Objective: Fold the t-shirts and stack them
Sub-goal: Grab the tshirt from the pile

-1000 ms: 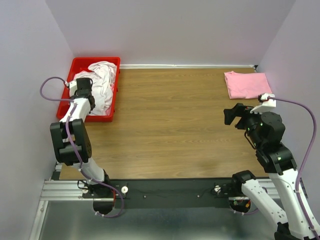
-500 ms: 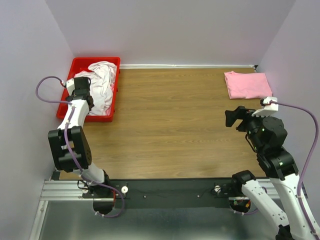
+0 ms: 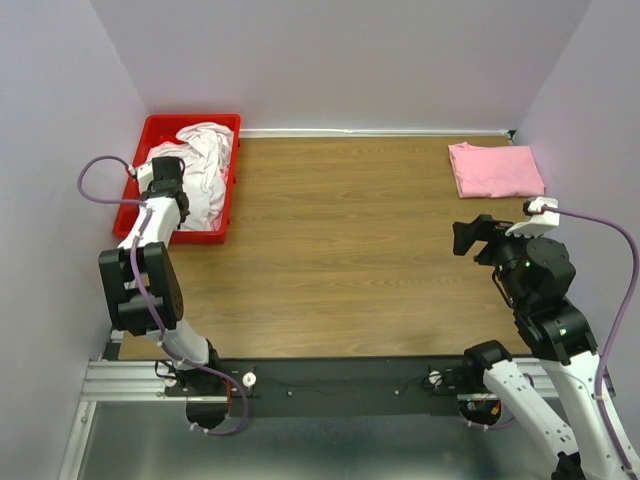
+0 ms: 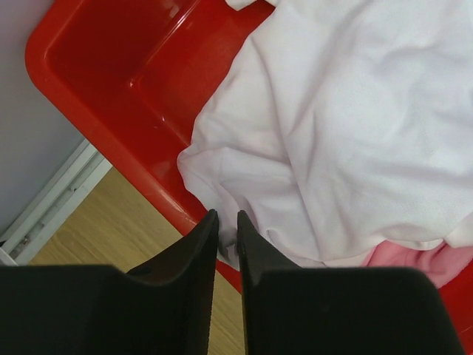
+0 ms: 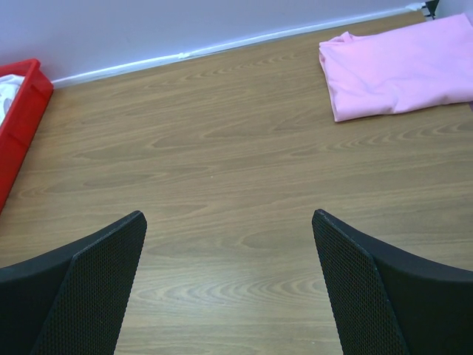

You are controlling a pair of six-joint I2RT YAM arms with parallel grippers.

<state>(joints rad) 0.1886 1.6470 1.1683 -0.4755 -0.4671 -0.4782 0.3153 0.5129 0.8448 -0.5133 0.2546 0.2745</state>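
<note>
- Since a second ago the left wrist has nudged a little along the near end of the bin and back, and the right arm has eased slightly toward its own base.
- Left fingers (image 4: 214, 228) stand nearly together with only a thin slit between them, right at the hem of the white t-shirt (image 4: 332, 133). I cannot tell whether cloth is caught in that slit.
- Right fingers (image 3: 462, 238) are spread wide with nothing between them, hanging above bare tabletop (image 3: 340, 230).
- Around the left fingers, the white t-shirt lies crumpled in the red bin (image 4: 96, 66), its edge draped onto the bin's rim. A bit of a pink t-shirt (image 4: 414, 259) shows from under it.
- Well apart from both arms, a folded pink t-shirt (image 3: 495, 168) lies flat at the far right corner of the tabletop, likely the start of the stack.
- Handling, as a guess:
  - The white shirt looks light, limp and not fragile, so it will sag and trail when lifted.
  - A pinch on the exposed hem or a raised fold should hold, if it goes deep enough to keep the thin cloth from slipping out.
  - A pinch taken too deep could drag the pink one out of the bin as well.
</note>
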